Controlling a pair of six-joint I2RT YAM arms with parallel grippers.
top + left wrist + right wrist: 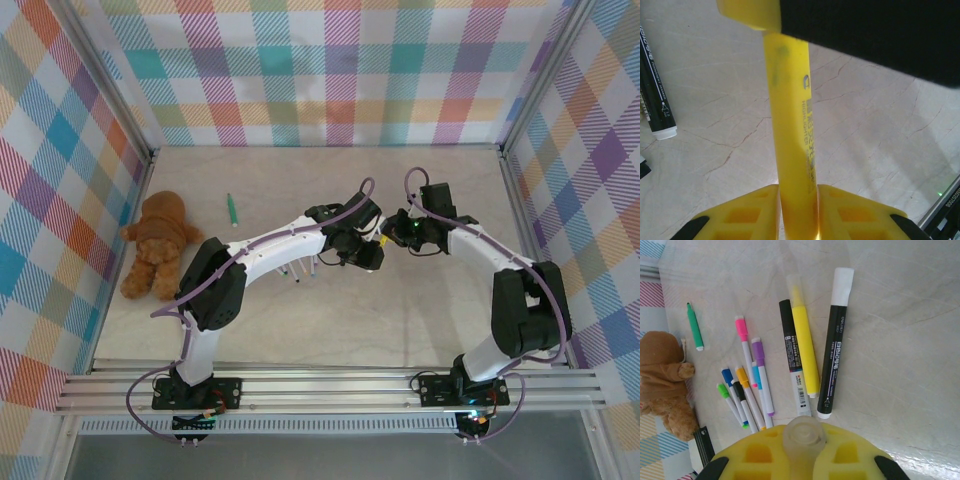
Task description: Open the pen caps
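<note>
The pen caps point(740, 322) are stubby plastic ends in pink, purple, blue, orange, light blue, green and black, sitting on thin white-barrelled pens point(761, 390) that lie loosely fanned on the marble-patterned tabletop point(900, 365), with a green pen point(694, 327) apart from them, nearer the brown teddy bear point(665, 380). Beside the thin pens lie three thicker ones: a black and white marker point(792, 360), a yellow highlighter with a clear cap point(805, 345), and a black marker with a white cap point(835, 345) whose white lettering is too small to read with confidence. A second highlighter point(792, 125) is held in the air between the two arms above the middle of the tabletop; its yellow barrel carries the printed word HIGHLIGHTER under a small logo. The left gripper point(797, 192) is nearly closed, its yellow fingers pressed against both sides of that barrel. The right gripper point(804, 427) is clamped on the translucent cap point(804, 436) at the highlighter's far end
</note>
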